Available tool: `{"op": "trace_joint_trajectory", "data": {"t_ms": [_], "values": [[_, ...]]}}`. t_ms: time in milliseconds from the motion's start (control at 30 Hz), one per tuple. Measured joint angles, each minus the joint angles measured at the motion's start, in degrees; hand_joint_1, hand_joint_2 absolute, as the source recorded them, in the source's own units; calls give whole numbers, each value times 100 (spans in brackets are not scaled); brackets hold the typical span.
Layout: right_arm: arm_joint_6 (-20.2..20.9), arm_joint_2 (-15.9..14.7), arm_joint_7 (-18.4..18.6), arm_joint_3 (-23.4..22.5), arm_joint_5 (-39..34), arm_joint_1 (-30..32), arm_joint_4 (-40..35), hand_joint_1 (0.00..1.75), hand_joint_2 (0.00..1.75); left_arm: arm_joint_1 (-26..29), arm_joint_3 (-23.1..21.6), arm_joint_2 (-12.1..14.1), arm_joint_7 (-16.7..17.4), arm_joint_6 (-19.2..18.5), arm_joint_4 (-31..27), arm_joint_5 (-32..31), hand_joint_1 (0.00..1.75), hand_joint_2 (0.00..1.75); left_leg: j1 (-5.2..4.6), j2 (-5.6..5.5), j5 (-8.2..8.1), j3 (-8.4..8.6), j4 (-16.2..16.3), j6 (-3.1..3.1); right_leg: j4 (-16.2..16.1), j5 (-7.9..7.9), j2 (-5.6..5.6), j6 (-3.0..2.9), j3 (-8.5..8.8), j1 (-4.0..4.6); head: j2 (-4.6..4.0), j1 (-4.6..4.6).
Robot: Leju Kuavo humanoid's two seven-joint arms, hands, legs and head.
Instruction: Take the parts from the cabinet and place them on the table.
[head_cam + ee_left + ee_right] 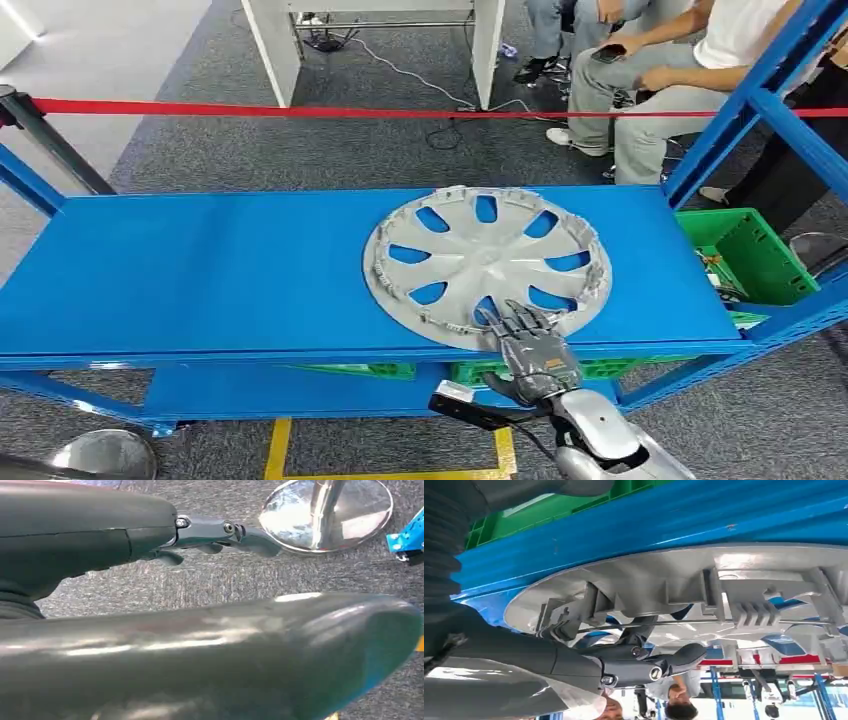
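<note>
A silver wheel cover (490, 265) lies inner side up on the top board of the blue cabinet shelf (200, 270), right of the middle. My right hand (530, 350) reaches up from below the front edge, its fingers spread and resting on the near rim of the cover. In the right wrist view the dark fingers (674, 660) lie against the ribbed inside of the wheel cover (684, 580), and nothing is closed around the rim. My left hand (220, 535) hangs over grey carpet with its fingers loose and nothing in it.
A green crate (750, 250) stands off the shelf's right end, and more green bins (400, 370) sit on the lower board. Blue uprights (740, 110) frame the right side. Red barrier tape (300, 108) runs behind, with seated people (650, 70) beyond. A chrome stanchion base (105, 455) stands at lower left.
</note>
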Motion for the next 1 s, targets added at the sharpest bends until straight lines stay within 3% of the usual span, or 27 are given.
{"op": "trace_joint_trajectory", "data": {"t_ms": [300, 433, 1000], "values": [[-53, 0, 11, 0, 0, -17, 55, 0, 175, -4, 7, 22, -2, 18, 77, -4, 0, 0, 0, 0, -1, 12, 0, 2, -5, 0, 0, 1, 17, -1, 0, 0], [-321, 44, 28, -26, 24, -68, 201, 0, 175, -31, 7, 66, -28, 85, 223, -24, 0, 0, -1, 0, -4, 21, 0, 7, -9, 1, -1, 2, 28, -2, 0, 0], [-354, 77, 33, -118, 22, -94, 267, 0, 175, -43, 9, 92, -33, 92, 319, -31, 0, 0, -1, 0, -7, 23, 0, 10, -9, 1, 0, 3, 30, -2, 0, 0]]}}
